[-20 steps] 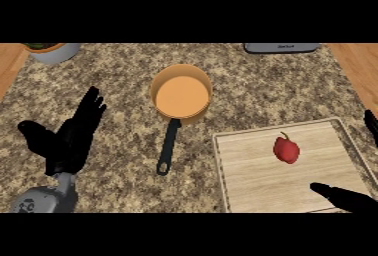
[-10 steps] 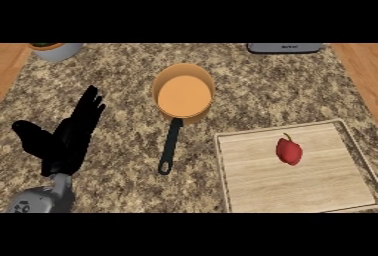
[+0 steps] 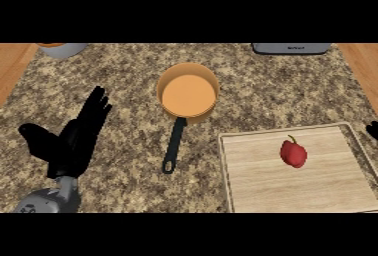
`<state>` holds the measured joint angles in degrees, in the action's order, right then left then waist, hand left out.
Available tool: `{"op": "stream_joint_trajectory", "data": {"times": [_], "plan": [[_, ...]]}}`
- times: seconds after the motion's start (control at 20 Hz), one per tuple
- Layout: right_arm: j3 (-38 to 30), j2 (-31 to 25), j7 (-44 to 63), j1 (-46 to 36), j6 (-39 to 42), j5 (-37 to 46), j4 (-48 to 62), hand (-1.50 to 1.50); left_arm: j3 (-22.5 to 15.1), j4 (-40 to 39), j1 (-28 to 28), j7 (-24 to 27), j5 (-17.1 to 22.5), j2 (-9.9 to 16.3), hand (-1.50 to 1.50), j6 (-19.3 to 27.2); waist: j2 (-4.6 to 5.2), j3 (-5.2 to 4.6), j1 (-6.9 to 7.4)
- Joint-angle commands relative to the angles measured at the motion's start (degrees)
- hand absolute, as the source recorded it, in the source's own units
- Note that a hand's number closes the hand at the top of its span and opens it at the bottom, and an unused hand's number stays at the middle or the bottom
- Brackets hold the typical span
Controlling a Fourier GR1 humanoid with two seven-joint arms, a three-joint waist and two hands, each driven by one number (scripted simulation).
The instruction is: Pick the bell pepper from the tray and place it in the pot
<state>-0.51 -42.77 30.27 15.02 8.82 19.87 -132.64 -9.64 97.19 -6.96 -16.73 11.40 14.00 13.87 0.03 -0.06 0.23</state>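
Red bell pepper (image 3: 293,153) lies in wooden tray (image 3: 295,192); orange pot (image 3: 188,95) empty; left robot hand (image 3: 74,142) open.

Counter (image 3: 118,75): speckled brown-grey stone, granite look, matt. Tray (image 3: 295,190): pale wood, visible grain, raised rim. Pot (image 3: 188,95): smooth orange finish, matt; handle black, slight sheen. Bell pepper (image 3: 293,153): red, smooth, glossy. Left hand (image 3: 74,142): matt black; forearm grey, metal-like.

right hand (image 3: 373,131) mostly cut off, tray (image 3: 295,197) corner cropped
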Motion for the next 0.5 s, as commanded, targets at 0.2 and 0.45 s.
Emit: {"op": "stream_joint_trajectory", "data": {"times": [0.2, 0.45], "plan": [[3.69, 3.46, 9.04, -12.38, 8.65, -0.41, 9.69, -1.5, -0.29, -1.4, -0.79, -0.02, -2.38, -2.72, 0.0, 0.03, 0.08, 0.04, 0.28], [6.69, 6.52, 8.41, -6.95, 9.39, 9.07, 9.06, -1.5, 2.67, 2.06, -1.05, -3.99, -0.62, -1.15, 0.0, -2.35, -0.08, 0.06, -0.3]]}}
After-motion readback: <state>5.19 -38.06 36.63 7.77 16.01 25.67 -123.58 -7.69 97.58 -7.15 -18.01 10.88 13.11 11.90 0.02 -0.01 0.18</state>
